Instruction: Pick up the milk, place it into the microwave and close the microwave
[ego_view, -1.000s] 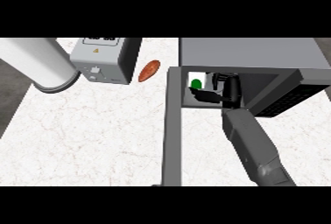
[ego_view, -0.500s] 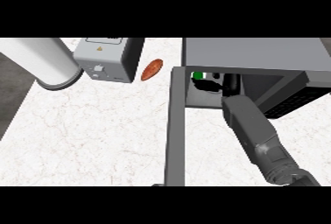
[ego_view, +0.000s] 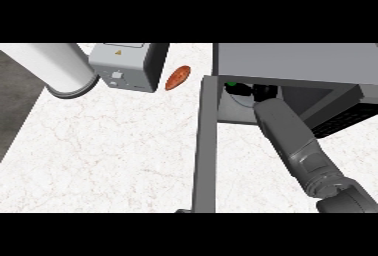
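While its door stands open, the right hand reaches inside the microwave, grip hidden.

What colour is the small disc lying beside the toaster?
Orange-red; the disc shows best in the head view.

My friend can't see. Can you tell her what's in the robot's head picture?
The robot's right hand reaches inside the open microwave, beside a green-capped milk. The microwave door swings out over the white counter. A grey toaster and an orange-red food item sit to the left.
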